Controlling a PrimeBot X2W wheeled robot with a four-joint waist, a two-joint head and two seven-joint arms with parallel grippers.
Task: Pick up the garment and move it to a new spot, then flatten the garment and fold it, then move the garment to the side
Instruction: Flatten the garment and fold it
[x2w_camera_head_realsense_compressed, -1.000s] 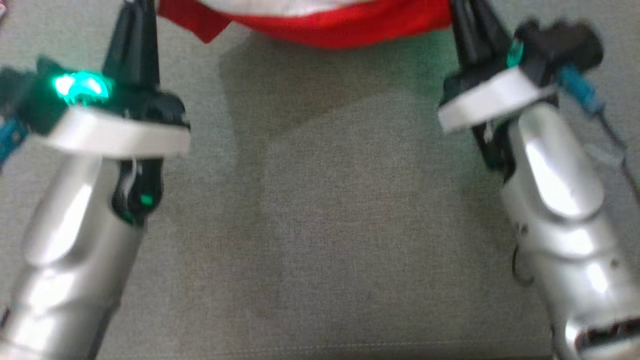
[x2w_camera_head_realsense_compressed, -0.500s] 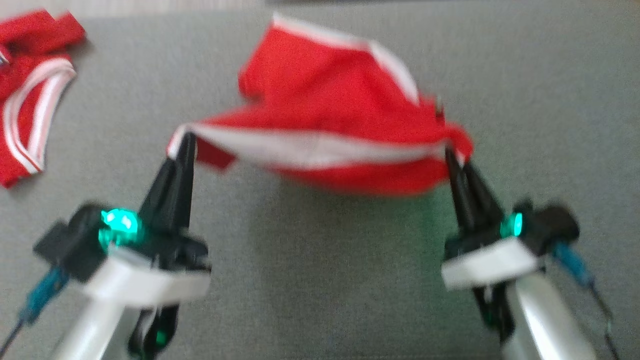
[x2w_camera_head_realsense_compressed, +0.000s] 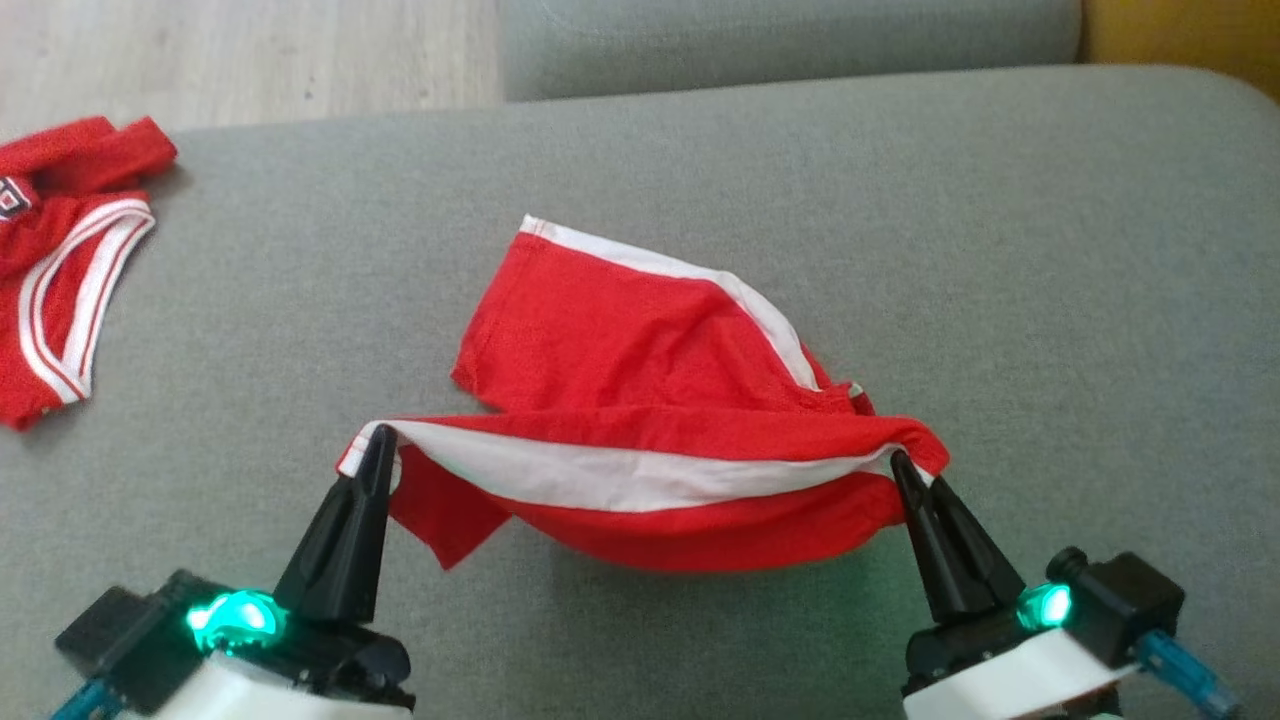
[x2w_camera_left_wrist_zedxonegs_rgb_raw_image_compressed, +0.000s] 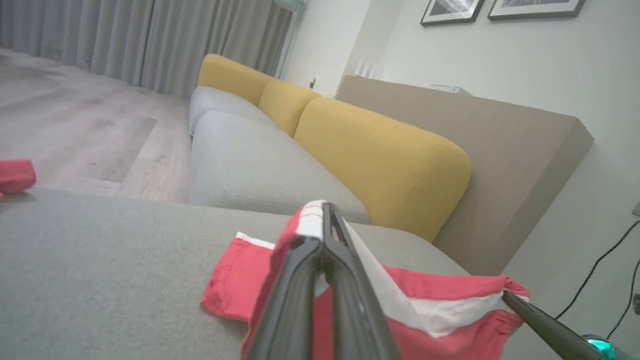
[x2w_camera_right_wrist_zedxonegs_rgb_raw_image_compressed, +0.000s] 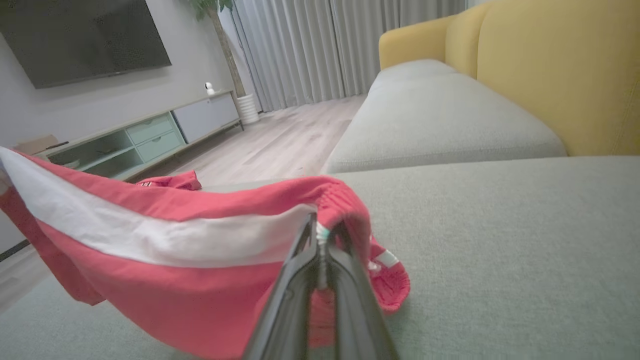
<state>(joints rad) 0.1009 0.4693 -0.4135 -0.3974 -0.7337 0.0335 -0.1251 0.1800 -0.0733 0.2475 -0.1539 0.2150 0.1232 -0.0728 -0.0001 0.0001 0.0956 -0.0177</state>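
Red garment (x2w_camera_head_realsense_compressed: 640, 400) clamped at both corners by left gripper (x2w_camera_head_realsense_compressed: 378, 445) and right gripper (x2w_camera_head_realsense_compressed: 900, 465); uneven lowering risks bunching.

garment (x2w_camera_head_realsense_compressed: 640, 350): red, white bands | cushion (x2w_camera_head_realsense_compressed: 1000, 250): grey | backrest (x2w_camera_left_wrist_zedxonegs_rgb_raw_image_compressed: 380, 160): yellow

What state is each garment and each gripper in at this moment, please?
red garment: near edge lifted and stretched between both grippers, far part lying on the grey cushion.
left gripper: shut on the red garment's left end.
right gripper: shut on the red garment's right end.
other red garment: lying crumpled at the cushion's left, apart from both grippers.
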